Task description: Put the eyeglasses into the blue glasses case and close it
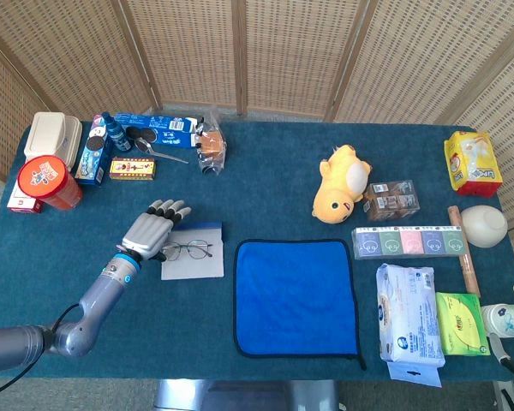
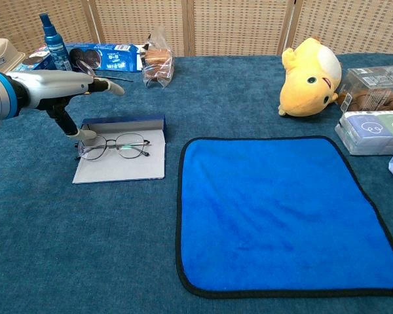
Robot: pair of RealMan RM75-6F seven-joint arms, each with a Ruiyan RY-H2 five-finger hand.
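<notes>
Blue tabletop (image 2: pixel 249 98): left hand (image 1: pixel 151 232) spread wide, holding nothing, beside eyeglasses (image 2: pixel 114 146) on flat case (image 2: pixel 121 163).

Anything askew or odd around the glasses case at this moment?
Nothing damaged or spilled. The eyeglasses lie folded on the flattened, open glasses case, overhanging its left edge. The left hand holds nothing.

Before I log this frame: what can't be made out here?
- Right robot hand: only partly in view, at head view's right edge.
- Left robot hand: chest view's left edge cuts its arm; whether its thumb touches the eyeglasses is unclear.
- Glasses case: whether the eyeglasses are seated in it is unclear.
</notes>
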